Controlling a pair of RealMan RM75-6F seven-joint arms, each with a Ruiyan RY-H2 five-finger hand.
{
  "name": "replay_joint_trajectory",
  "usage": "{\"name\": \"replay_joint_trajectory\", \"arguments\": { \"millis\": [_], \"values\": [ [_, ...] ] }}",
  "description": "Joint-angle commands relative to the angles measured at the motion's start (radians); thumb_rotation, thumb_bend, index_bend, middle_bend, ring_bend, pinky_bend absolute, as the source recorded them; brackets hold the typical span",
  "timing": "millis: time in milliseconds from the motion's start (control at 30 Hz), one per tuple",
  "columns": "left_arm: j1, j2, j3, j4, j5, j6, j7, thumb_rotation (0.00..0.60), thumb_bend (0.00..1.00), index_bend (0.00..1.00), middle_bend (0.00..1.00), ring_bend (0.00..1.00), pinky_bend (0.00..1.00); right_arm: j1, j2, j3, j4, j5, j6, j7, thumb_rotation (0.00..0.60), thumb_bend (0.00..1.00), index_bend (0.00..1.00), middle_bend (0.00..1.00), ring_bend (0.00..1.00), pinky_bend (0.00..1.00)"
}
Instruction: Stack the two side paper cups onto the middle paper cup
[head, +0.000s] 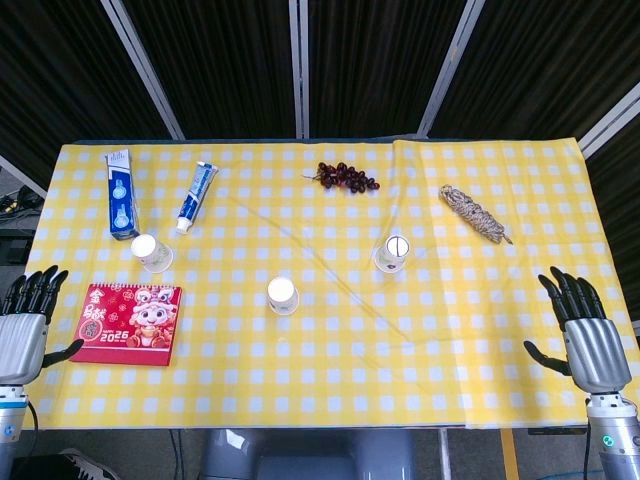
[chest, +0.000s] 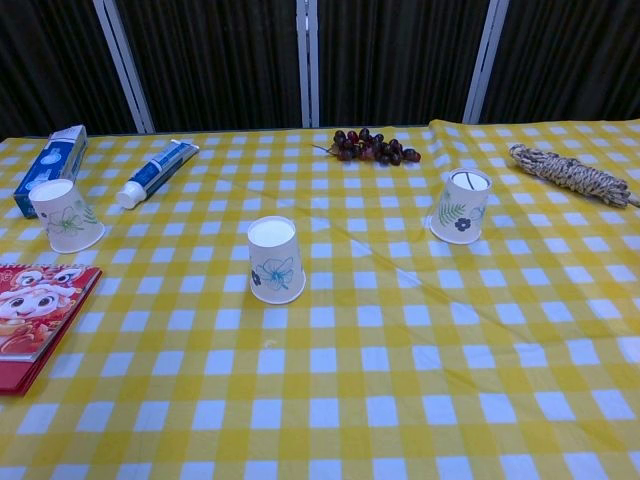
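Note:
Three white paper cups with blue flower prints stand upside down on the yellow checked tablecloth (head: 330, 360). The middle cup (head: 282, 295) (chest: 276, 260) is nearest the front. The left cup (head: 152, 252) (chest: 66, 214) stands beside the toothpaste box. The right cup (head: 392, 254) (chest: 460, 206) is farther back. My left hand (head: 25, 315) hovers at the table's left edge, fingers spread, holding nothing. My right hand (head: 585, 335) hovers at the right edge, also spread and holding nothing. Neither hand shows in the chest view.
A red 2026 calendar (head: 128, 324) (chest: 30, 318) lies front left. A blue toothpaste box (head: 121, 194) (chest: 50, 168) and a toothpaste tube (head: 197, 194) (chest: 156, 171) lie at the back left. Dark grapes (head: 345, 178) (chest: 372, 146) and a coil of rope (head: 474, 213) (chest: 568, 173) lie at the back.

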Motion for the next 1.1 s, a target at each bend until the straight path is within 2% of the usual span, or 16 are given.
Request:
{"name": "replay_joint_trajectory", "arguments": {
  "millis": [33,367,567,667,900,1033,1100],
  "values": [
    [-0.001,0.0,0.001,0.001,0.001,-0.001,0.003,0.6,0.02,0.0,0.0,0.0,0.0,0.0,-0.001,0.002,0.0,0.001,0.002,-0.001,0.6,0.08,0.0,0.0,0.0,0.0],
    [-0.009,-0.001,-0.01,0.0,-0.011,-0.012,-0.007,0.6,0.02,0.0,0.0,0.0,0.0,0.001,-0.008,0.006,0.001,0.01,-0.003,0.003,0.6,0.08,0.0,0.0,0.0,0.0],
    [-0.07,0.005,-0.049,0.023,-0.062,-0.099,0.048,0.6,0.02,0.0,0.0,0.0,0.02,0.006,-0.015,0.017,0.005,0.037,-0.019,0.002,0.6,0.08,0.0,0.0,0.0,0.0],
    [-0.126,0.007,-0.082,0.045,-0.093,-0.166,0.098,0.6,0.02,0.0,0.0,0.0,0.07,0.007,-0.015,0.023,0.005,0.043,-0.019,0.009,0.6,0.08,0.0,0.0,0.0,0.0],
    [-0.276,0.014,-0.14,0.091,-0.214,-0.412,0.137,0.6,0.02,0.02,0.0,0.0,0.11,0.006,-0.006,0.034,0.014,0.067,-0.029,0.044,0.6,0.08,0.02,0.0,0.0,0.0],
    [-0.357,0.009,-0.158,0.136,-0.286,-0.555,0.135,0.6,0.04,0.06,0.0,0.0,0.13,0.008,-0.001,0.039,0.02,0.077,-0.037,0.067,0.6,0.08,0.03,0.0,0.0,0.0],
    [-0.385,-0.003,-0.162,0.164,-0.311,-0.593,0.145,0.6,0.04,0.09,0.0,0.0,0.14,0.009,0.0,0.041,0.023,0.081,-0.041,0.074,0.6,0.08,0.03,0.0,0.0,0.0]
  ]
}}
